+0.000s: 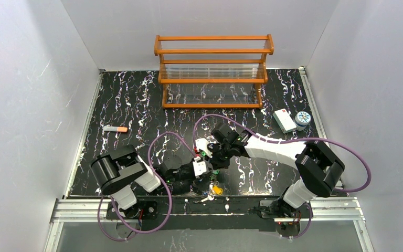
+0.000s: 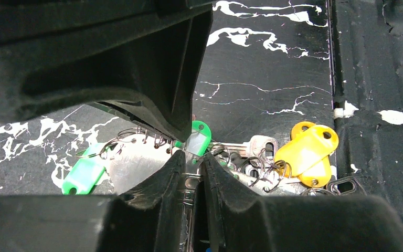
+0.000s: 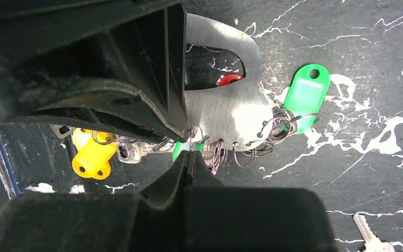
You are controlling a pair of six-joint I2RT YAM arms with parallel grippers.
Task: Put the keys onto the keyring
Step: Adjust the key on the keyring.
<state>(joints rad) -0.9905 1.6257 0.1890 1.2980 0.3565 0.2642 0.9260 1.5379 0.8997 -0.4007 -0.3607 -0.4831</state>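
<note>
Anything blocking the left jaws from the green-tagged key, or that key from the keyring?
Nothing visible does. The green-tagged key sits in the narrow gap of the left gripper, right beside the keyring that the right gripper pinches. Small wire rings crowd its other side; the yellow-tagged keys lie beyond those.

Keyring (image 3: 225, 113): flat silver plate, oval cutout, holes along edge. Keys (image 2: 305, 149): green, yellow tags, bunched against that edge.

The keys (image 2: 257, 157) show green, yellow and red plastic against the black, white-veined table (image 2: 273, 68).
</note>
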